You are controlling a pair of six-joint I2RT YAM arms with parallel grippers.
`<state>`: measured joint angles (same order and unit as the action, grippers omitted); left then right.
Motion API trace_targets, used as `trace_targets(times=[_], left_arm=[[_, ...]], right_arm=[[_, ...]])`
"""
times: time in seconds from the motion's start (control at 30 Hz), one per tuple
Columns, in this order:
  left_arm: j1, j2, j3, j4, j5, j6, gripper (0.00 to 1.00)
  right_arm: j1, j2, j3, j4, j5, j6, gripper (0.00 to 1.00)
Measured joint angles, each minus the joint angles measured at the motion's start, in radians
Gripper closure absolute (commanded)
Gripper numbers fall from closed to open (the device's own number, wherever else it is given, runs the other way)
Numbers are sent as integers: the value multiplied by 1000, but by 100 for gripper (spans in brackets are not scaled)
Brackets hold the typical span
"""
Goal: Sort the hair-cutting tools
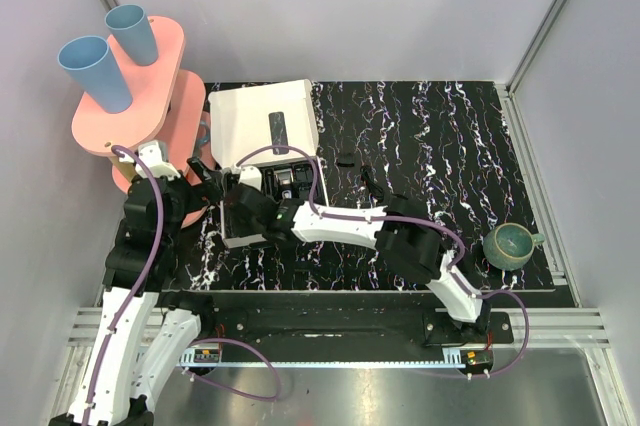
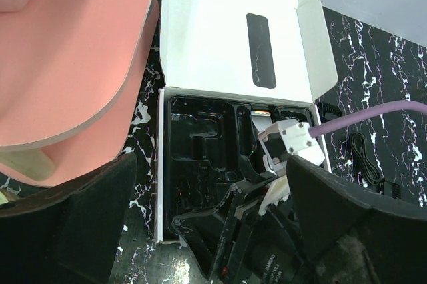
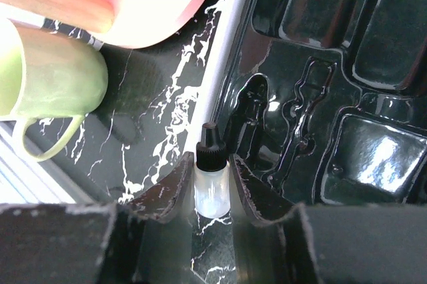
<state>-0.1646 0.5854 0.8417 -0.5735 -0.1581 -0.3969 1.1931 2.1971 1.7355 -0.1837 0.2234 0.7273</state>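
Note:
My right gripper (image 3: 212,164) is shut on a small clear bottle (image 3: 212,187) with a black cap, held just above the marble table beside the white rim of the box (image 3: 223,51). The black moulded tray (image 3: 320,97) lies to its right, its pockets looking bare. From above, the right gripper (image 1: 250,211) is over the tray's near left corner. My left gripper (image 2: 210,217) hangs wide open to the left of the box, holding nothing. A small black piece (image 1: 346,159) lies on the table to the right of the box. A slim dark oblong (image 2: 261,51) shows on the open lid.
The pink two-level stand (image 1: 130,96) with two blue cups (image 1: 95,71) crowds the left side. A pale green mug (image 3: 53,84) stands under it. A black cable (image 2: 363,157) lies right of the box. The dark teal bowl (image 1: 508,244) is at the far right.

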Motion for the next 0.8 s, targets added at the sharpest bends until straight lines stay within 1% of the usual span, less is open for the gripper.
trace_targets(times=[0.33,0.63,0.7,0.73,0.8], left_arm=[[0,0,0,0,-13,0,1],[0,0,0,0,-27,-1,1],[0,1,0,0,-29,-1,1],[0,2,0,0,-30,-1,1],[0,3,0,0,-31,-1,1]], right_arm=[[17,34,12,7,161,5,70],[17,75,43,42,210,2,70],[17,77,45,41,213,3,67],[17,77,45,41,213,5,63],[17,77,45,42,214,9,58]])
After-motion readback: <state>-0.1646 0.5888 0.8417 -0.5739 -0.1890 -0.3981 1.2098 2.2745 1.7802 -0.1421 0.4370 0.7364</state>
